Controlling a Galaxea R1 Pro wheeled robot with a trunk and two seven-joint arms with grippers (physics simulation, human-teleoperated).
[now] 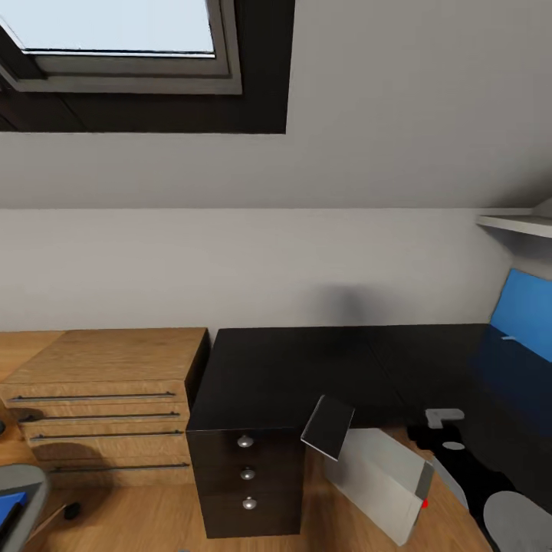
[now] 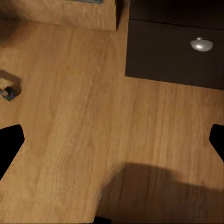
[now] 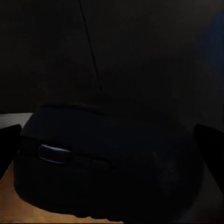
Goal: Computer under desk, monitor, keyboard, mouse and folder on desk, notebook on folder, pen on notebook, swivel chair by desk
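The black desk [image 1: 307, 368] stands against the pale wall, its drawer front [image 2: 172, 51] near my left gripper [image 2: 112, 144], which hangs open over the oak floor. In the right wrist view the dark mouse [image 3: 112, 158] sits between the fingers of my right gripper [image 3: 109, 144], just above the desk's black top [image 3: 116, 46]. That gripper [image 1: 443, 418] is at the desk's inner edge. The light grey computer [image 1: 376, 475] leans tilted on the floor beside the drawers. At the lower left, the grey swivel chair [image 1: 23, 487] carries the blue folder [image 1: 8, 512].
A light oak dresser [image 1: 107, 399] stands left of the desk. A blue panel [image 1: 525, 310] rises at the desk's right end under a white shelf [image 1: 514, 224]. A chair caster [image 2: 9, 86] rests on the floor. A skylight [image 1: 115, 31] is overhead.
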